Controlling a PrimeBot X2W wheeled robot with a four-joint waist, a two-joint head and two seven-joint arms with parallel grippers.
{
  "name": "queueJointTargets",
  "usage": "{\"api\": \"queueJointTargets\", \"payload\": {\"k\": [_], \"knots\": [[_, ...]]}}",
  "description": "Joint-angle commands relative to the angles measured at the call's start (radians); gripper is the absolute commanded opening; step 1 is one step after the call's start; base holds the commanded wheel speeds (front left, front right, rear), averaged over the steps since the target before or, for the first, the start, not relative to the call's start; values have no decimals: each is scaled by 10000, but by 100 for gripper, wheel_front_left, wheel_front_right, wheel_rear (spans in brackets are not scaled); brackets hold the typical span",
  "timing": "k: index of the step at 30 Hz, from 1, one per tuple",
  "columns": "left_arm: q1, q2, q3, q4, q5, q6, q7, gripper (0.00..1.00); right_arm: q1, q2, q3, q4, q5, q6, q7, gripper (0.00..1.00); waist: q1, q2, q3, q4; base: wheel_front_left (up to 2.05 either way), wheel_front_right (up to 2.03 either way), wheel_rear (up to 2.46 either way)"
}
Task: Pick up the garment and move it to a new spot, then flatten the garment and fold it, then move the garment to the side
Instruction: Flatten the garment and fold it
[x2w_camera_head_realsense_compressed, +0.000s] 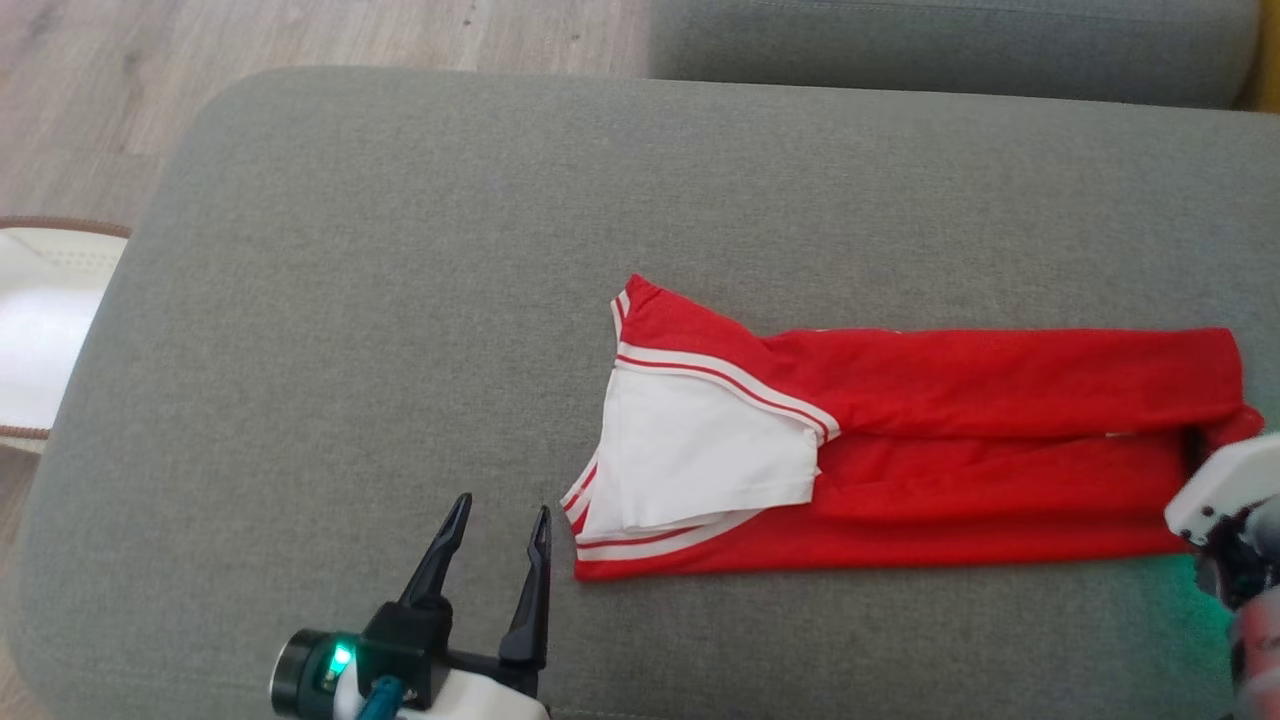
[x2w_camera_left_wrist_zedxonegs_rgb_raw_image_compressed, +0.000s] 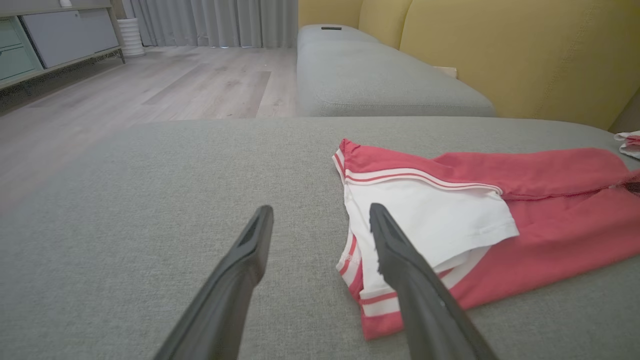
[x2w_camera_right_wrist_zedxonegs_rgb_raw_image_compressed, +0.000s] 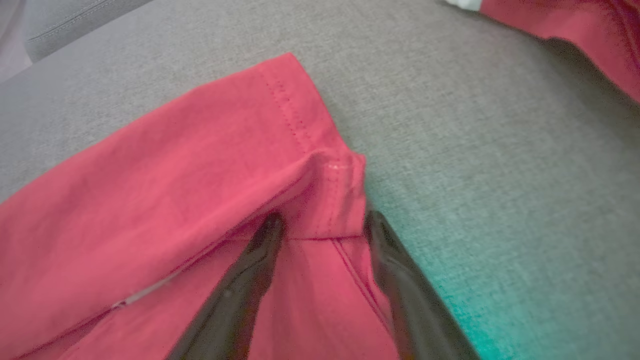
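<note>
Jaws stand apart on both arms: the left gripper (x2w_camera_head_realsense_compressed: 502, 505) waits beside the left end of the shirt (x2w_camera_head_realsense_compressed: 950, 400), and the right gripper (x2w_camera_right_wrist_zedxonegs_rgb_raw_image_compressed: 324, 220) straddles its right end. It lies centre-right on the cushion (x2w_camera_head_realsense_compressed: 400, 250). Folding seems in hand; next, the right end needs pinching.

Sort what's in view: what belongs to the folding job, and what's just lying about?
Job: red and white garment, left gripper, right gripper, grey cushion under it.
Lying about: another red cloth, cabinet, curtains.
</note>
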Motion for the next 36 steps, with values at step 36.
{"api": "queueJointTargets", "payload": {"k": [36], "knots": [[-31, -410, 611, 175, 275, -505, -124, 100, 421, 421, 3834, -4934, 2316, 67, 186, 0, 0, 0, -1227, -1357, 0, 0, 0]]}}
